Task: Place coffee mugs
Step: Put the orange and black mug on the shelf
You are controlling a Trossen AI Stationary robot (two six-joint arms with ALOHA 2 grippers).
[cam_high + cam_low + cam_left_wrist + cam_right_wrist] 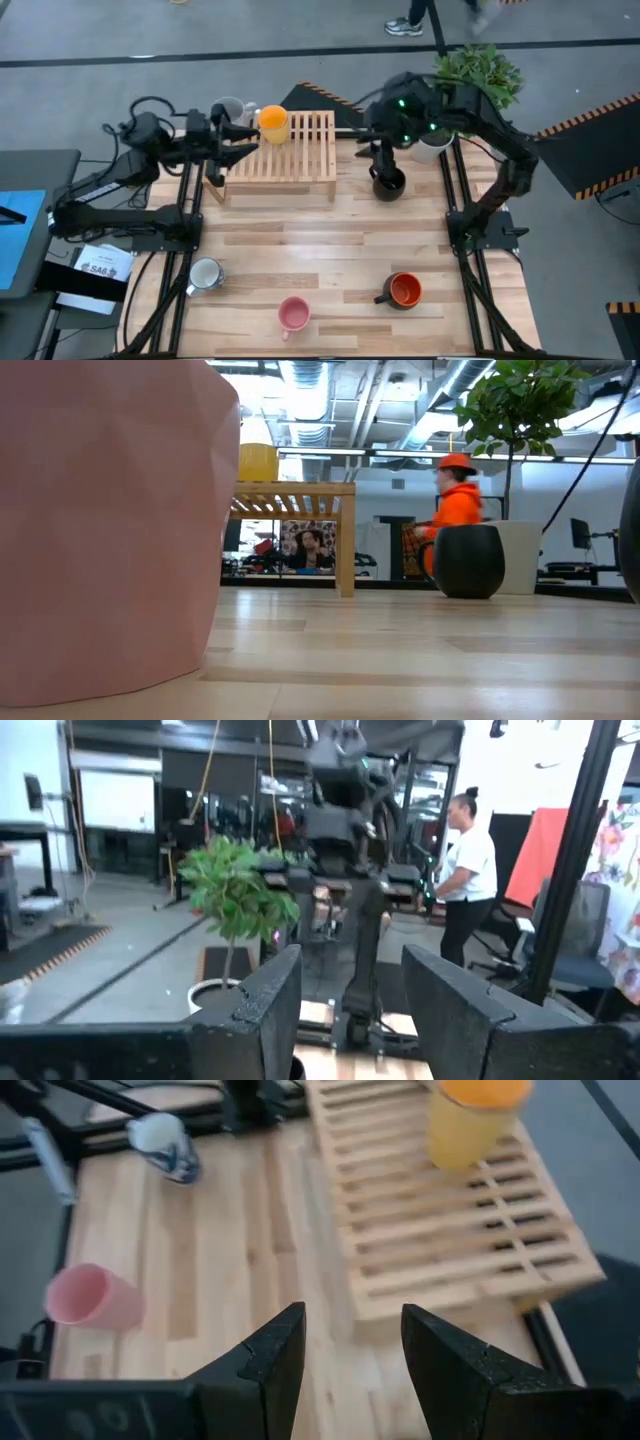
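A wooden slatted rack (pixel 290 150) stands at the back middle of the table. The orange mug (pixel 272 122) stands upright on it. The grey mug (pixel 230 108) is by the rack's far left corner. The black mug (pixel 388 184) stands upright on the table right of the rack (pixel 468 560). The white mug (pixel 205 275) stands upright at the near left. The pink mug (pixel 293 315) and the red-inside mug (pixel 403 290) are near the front edge. My left gripper (pixel 240 140) is open at the rack's left end. My right gripper (pixel 383 160) is open above the black mug, which the low view shows standing free.
A white plant pot (pixel 435 146) with a green plant (pixel 480 72) stands at the back right, close behind my right arm. People show in the room beyond the table, one in orange (pixel 455 500) and one in white (pixel 465 870). Bare tabletop (pixel 330 245) lies in the middle.
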